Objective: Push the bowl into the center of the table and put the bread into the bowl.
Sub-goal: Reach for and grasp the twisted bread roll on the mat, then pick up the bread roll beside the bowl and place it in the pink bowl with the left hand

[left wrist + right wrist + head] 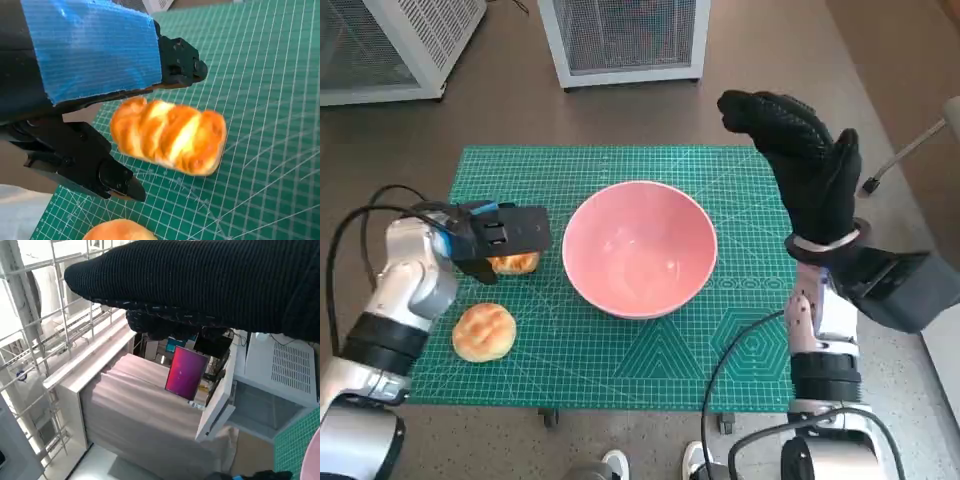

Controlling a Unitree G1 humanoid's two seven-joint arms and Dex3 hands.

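Note:
The pink bowl stands empty in the middle of the green cutting mat. Left of it lies a striped bread loaf on the mat. My left hand hovers right over the loaf, with fingers on either side of it; the two fingers stand wide apart. A round bun sits nearer the front left. My right hand is raised above the table's right side, fingers together, holding nothing.
Two white mesh cabinets stand on the floor beyond the table. A person's shoes show at the front edge. A wheeled chair leg is at the right. Black cables loop by my left forearm.

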